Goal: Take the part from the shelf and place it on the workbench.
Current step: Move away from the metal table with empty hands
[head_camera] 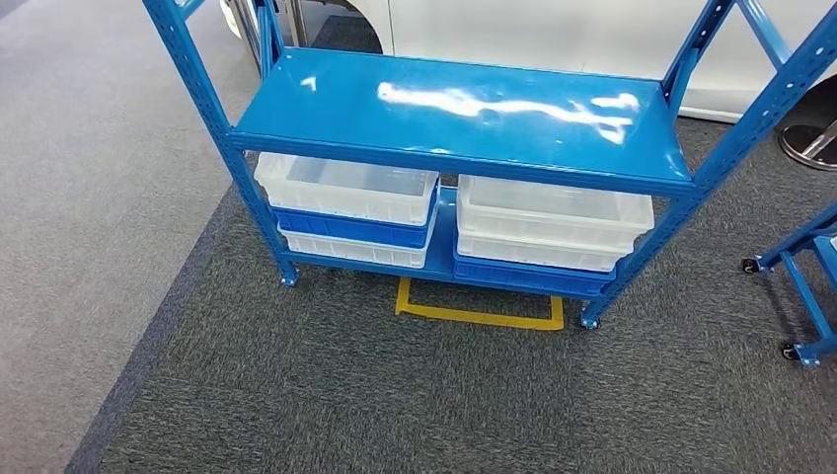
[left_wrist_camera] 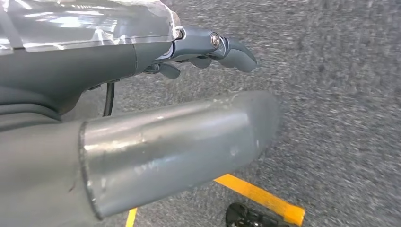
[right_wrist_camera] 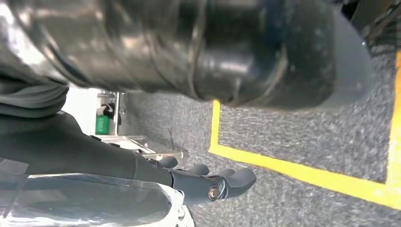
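Head view: blue steel shelf rack on small castors [head_camera: 459, 118], standing on dark grey carpet [head_camera: 395, 395]. Top board glossy and bare, with bright reflections. Lower level carries two stacks of plastic bins, side by side — left stack [head_camera: 347, 210]: a translucent white bin over a blue one over another white one; right stack [head_camera: 548, 232]: two translucent white bins over a blue one. The part to be taken cannot be made out on the rack or in the bins from this angle. Yellow tape rectangle [head_camera: 481, 314] on the carpet just in front of the rack's lower edge, partly under it. Lighter grey floor strip [head_camera: 89, 217] along the left; white car body [head_camera: 592, 39] behind the rack; corner of a second blue wheeled frame [head_camera: 804, 286] at the right edge.

Left wrist view: left hand [left_wrist_camera: 189, 71] hanging over the carpet, thick grey thumb and darker fingers [left_wrist_camera: 236, 49] extended and apart, nothing held. Yellow tape line [left_wrist_camera: 257, 196] on the floor below it.

Right wrist view: right hand [right_wrist_camera: 198, 142] likewise over carpet — fingers [right_wrist_camera: 236, 178] stretched out, apart from the thumb, nothing held. Yellow tape corner [right_wrist_camera: 302, 172] beside it.
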